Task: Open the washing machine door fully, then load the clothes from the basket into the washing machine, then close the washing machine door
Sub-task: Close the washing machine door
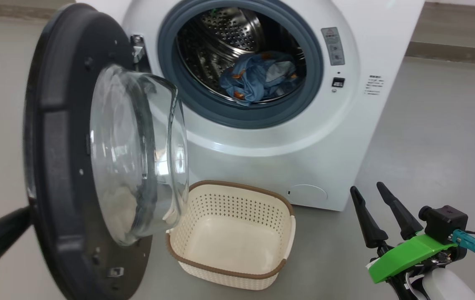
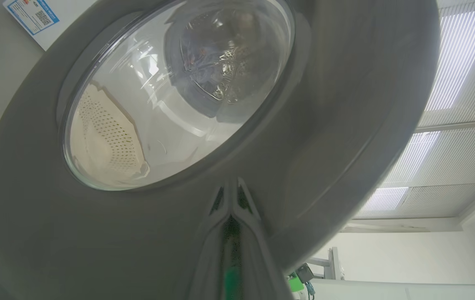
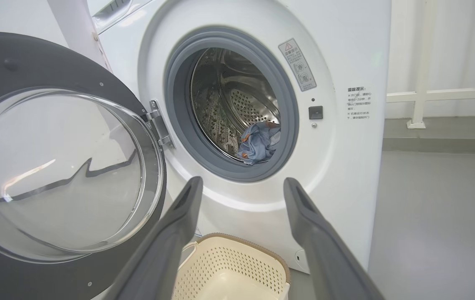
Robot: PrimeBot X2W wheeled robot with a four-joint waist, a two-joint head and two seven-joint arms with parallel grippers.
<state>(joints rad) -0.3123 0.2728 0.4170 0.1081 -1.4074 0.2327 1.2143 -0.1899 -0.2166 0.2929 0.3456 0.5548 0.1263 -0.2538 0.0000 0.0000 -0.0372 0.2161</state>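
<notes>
The washing machine [image 1: 345,125] stands with its drum exposed. The washing machine door [image 1: 54,125] hangs swung out to the left, its glass bowl facing the basket. The light blue clothes [image 1: 258,79] lie in the drum, also seen in the right wrist view [image 3: 258,143]. The cream basket [image 1: 231,241] sits empty on the floor below the opening. My left gripper [image 2: 231,185] is shut, with its tips against the door's outer face [image 2: 325,125]; in the head view it is behind the door. My right gripper [image 1: 366,187] is open and holds nothing, low at the right, apart from the machine.
Grey floor [image 1: 437,137] spreads to the right of the machine with free room. A white railing [image 3: 420,96] stands behind on the right. The door's lower edge overhangs the basket's left rim [image 1: 174,246].
</notes>
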